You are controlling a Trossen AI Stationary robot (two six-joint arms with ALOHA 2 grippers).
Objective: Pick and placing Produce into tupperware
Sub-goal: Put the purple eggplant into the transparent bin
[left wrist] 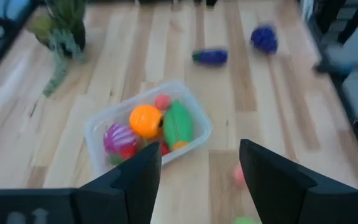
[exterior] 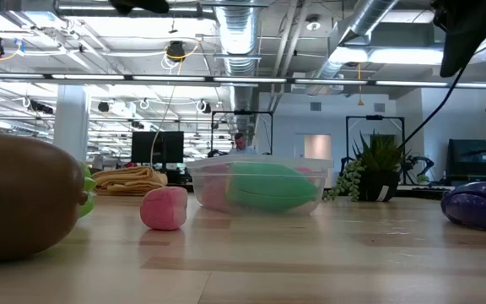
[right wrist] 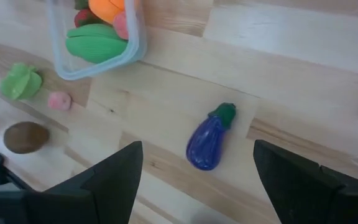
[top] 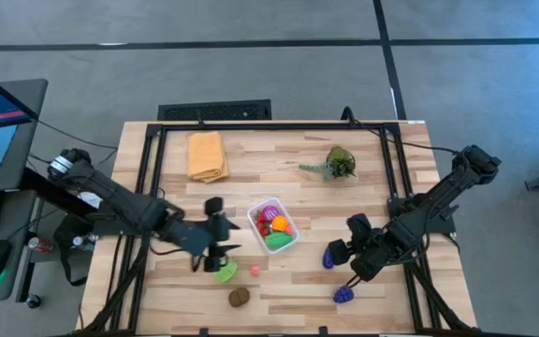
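Note:
The clear tupperware sits mid-table with several toy pieces inside: orange, green, red and pink-purple. Loose produce rests on the wood: a green piece, a small pink piece, a brown piece, a blue eggplant and purple grapes. My left gripper hovers open just left of the tupperware. My right gripper hovers open over the eggplant.
A folded orange-yellow cloth lies at the far left of the table. A leafy plant sprig stands at the far right. Dark frame rails run along the table's left and right sides.

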